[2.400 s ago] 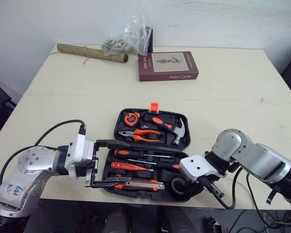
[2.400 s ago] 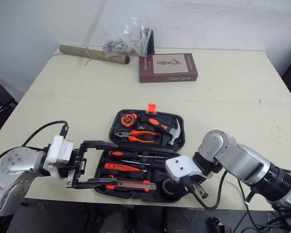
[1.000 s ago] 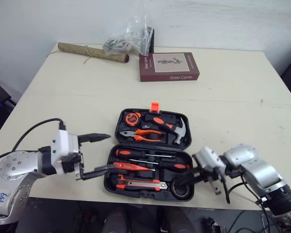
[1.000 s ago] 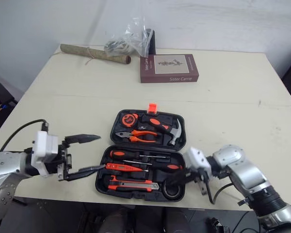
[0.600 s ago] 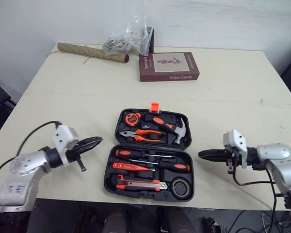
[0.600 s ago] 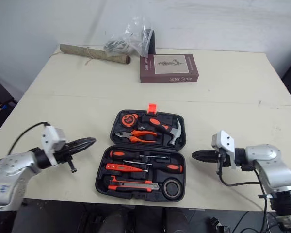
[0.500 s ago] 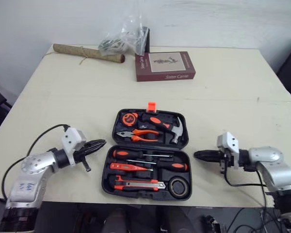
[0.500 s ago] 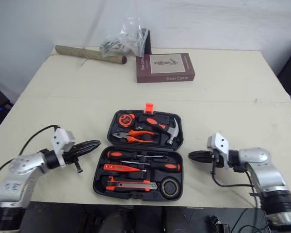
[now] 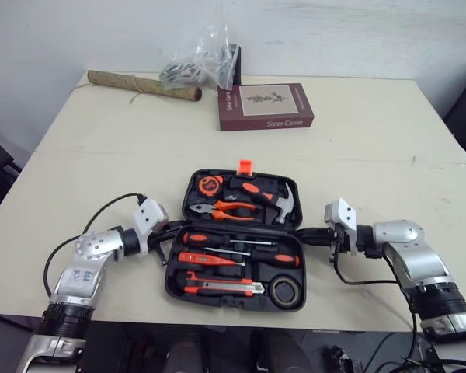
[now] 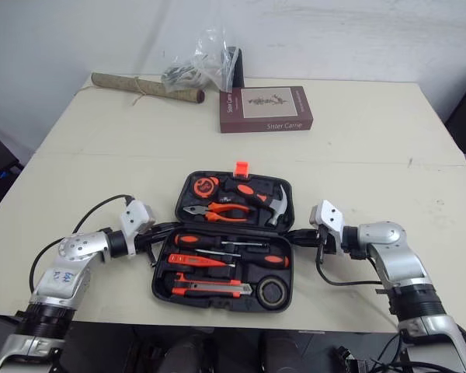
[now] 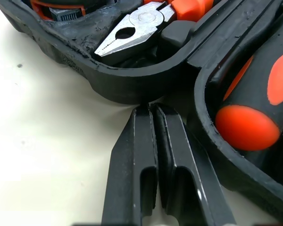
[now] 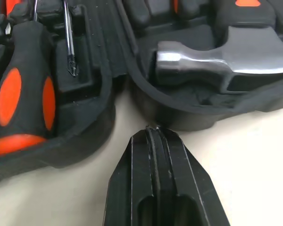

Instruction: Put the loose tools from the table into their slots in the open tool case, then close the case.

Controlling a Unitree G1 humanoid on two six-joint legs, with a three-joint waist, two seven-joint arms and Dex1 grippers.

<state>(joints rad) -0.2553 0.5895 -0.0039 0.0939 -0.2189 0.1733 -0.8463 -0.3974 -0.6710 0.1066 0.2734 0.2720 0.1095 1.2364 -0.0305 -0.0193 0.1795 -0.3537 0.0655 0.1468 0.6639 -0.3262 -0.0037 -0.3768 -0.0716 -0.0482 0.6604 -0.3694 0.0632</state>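
Closed jaws now beside case hinge

The tool case is matt black plastic, the hammer head shiny metal.

Silver-grey, rounded shells covered the left arm and right arm, with a white block at each wrist. A black cable looped off toward nine o'clock, blue handwriting marked the left forearm, and the fingers were black and slotted.

Far across the table I see a maroon book, a clear plastic bag just left of it, and a tied roll farther left.
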